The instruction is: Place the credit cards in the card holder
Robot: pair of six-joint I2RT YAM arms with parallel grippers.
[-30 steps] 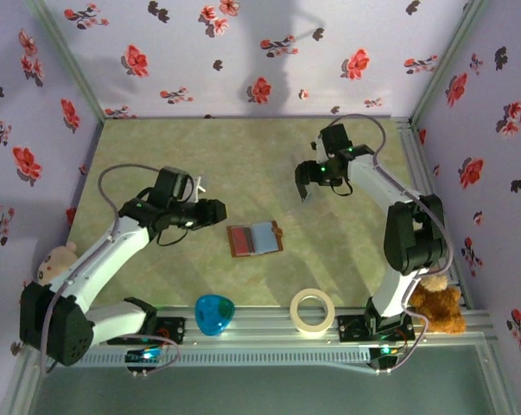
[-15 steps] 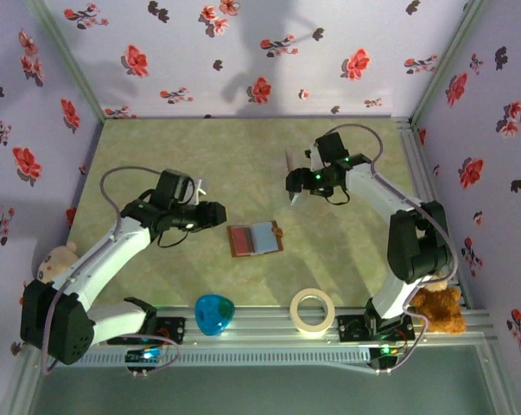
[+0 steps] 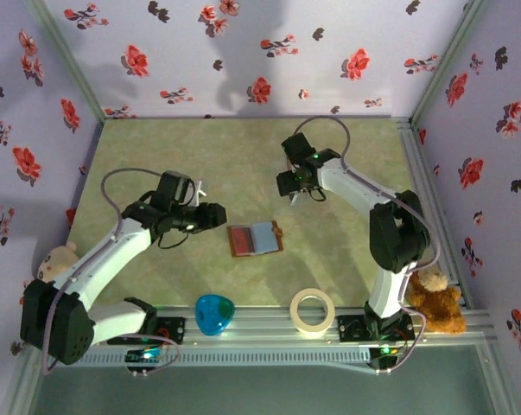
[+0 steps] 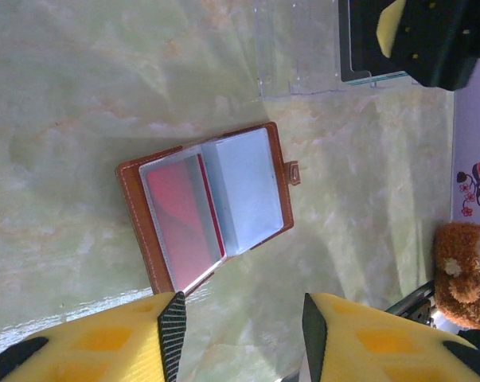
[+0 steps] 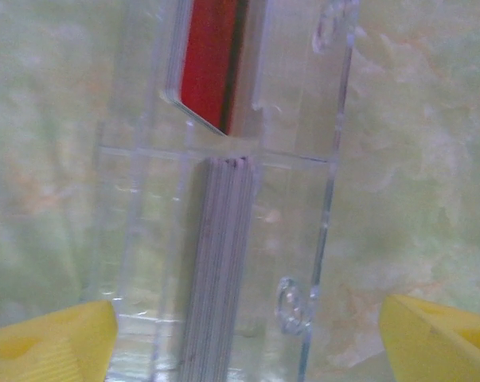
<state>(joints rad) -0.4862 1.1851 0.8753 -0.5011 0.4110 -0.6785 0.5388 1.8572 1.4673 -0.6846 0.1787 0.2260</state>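
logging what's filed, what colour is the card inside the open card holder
Red card in the card holder; left wrist view shows it best.

The card holder [image 3: 255, 239] lies behind the tape roll [image 3: 313, 312], slightly left.

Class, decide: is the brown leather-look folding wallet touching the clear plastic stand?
Apart. The left wrist view shows a strip of bare green table between the open brown wallet and the clear plastic stand.
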